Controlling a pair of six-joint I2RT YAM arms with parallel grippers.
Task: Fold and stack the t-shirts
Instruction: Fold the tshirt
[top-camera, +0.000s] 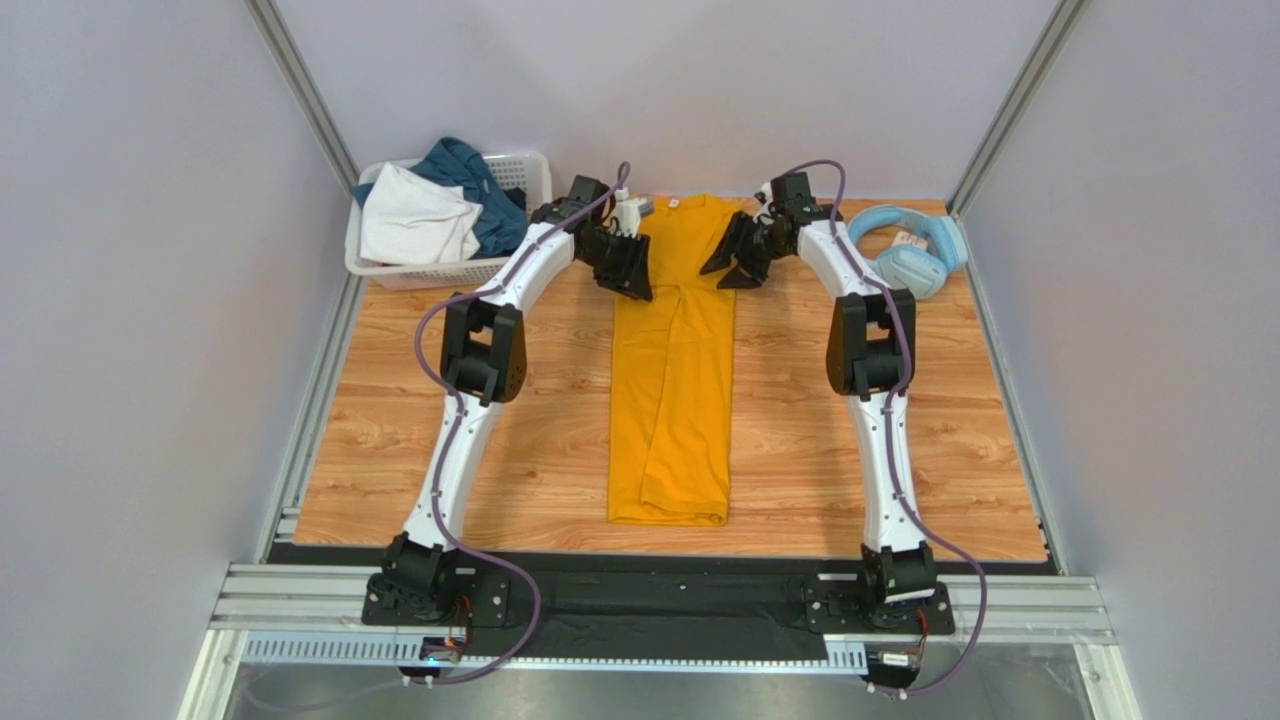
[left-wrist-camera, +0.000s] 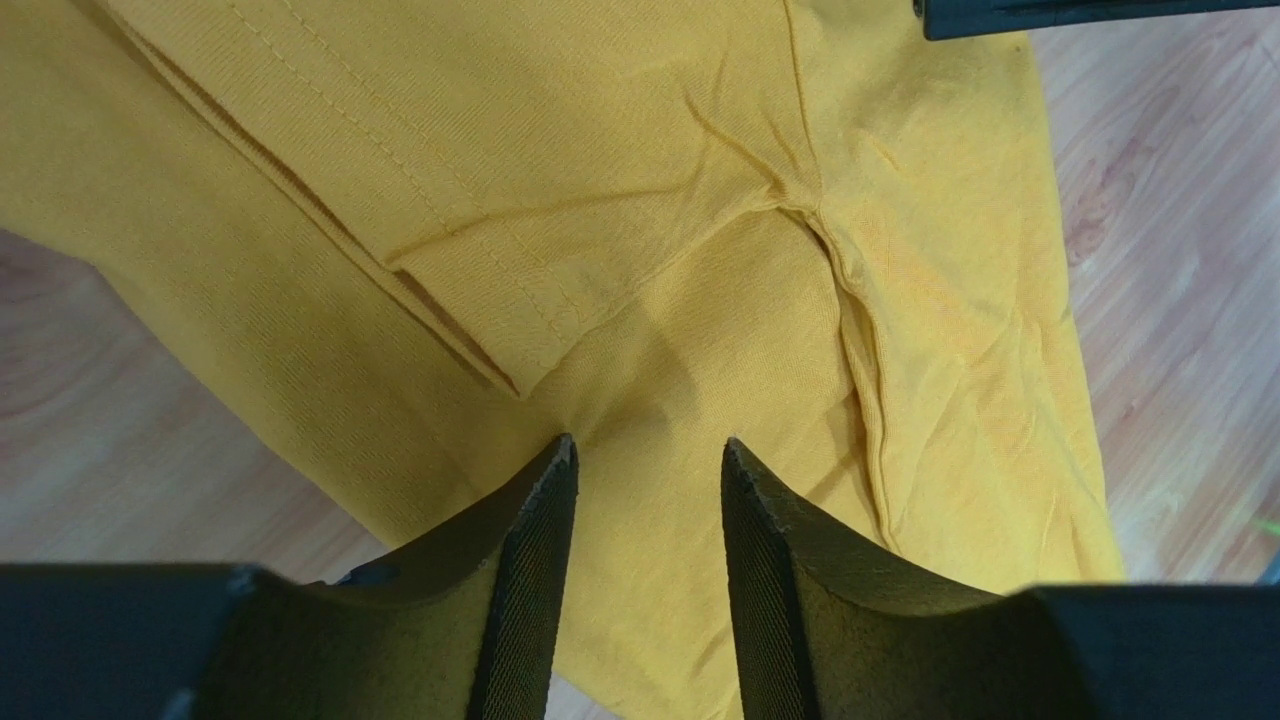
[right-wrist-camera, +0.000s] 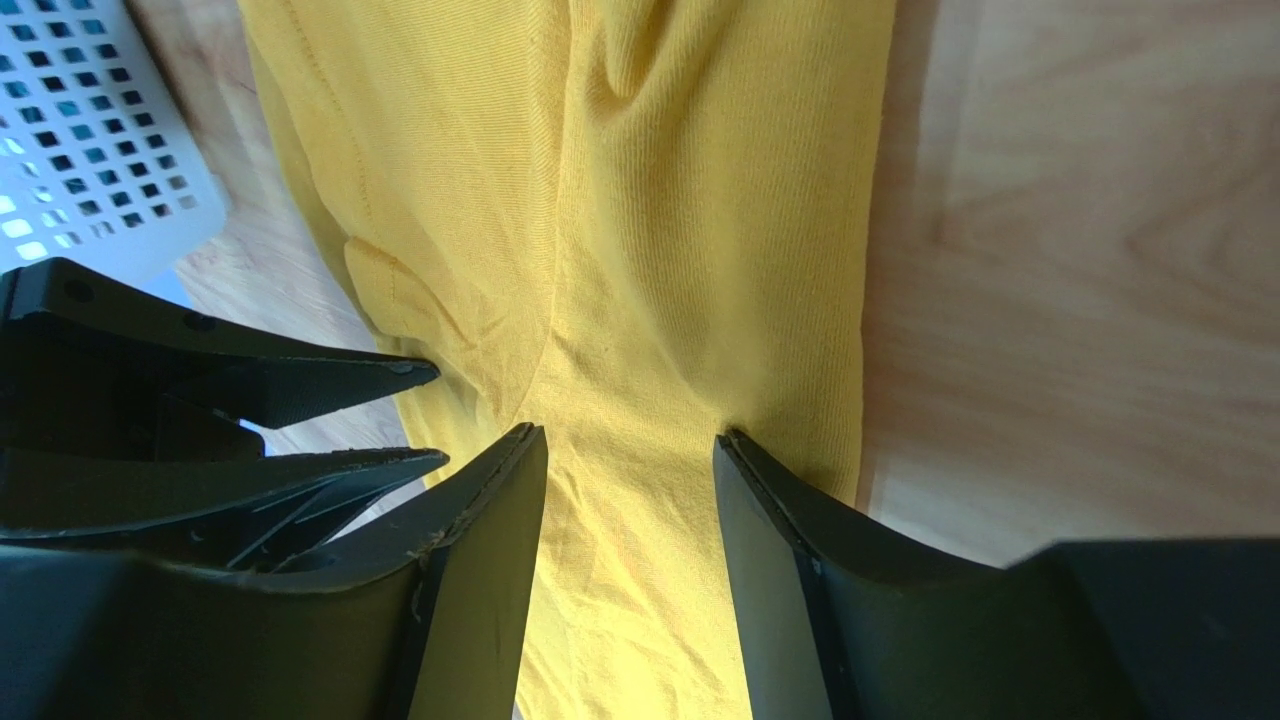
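One mustard-yellow t-shirt (top-camera: 672, 375), folded lengthwise into a narrow strip, mid-table (top-camera: 451, 435), collar far. Left gripper (left-wrist-camera: 646, 446) and right gripper (right-wrist-camera: 624, 435) flank the collar end, jaws part-spread above cloth, gripping nothing; likely posed for the crosswise fold. White garment (top-camera: 413, 218) and teal garment (top-camera: 473, 173) lie in basket (top-camera: 436, 275), unfolded.

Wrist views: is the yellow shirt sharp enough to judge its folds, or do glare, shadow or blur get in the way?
Left wrist: the yellow shirt is crisp, its stitching legible, with only a soft shadow along its folded edge and no glare. Right wrist: the weave is sharp, the table is bright but not blown out, and the basket corner is washed out and soft.
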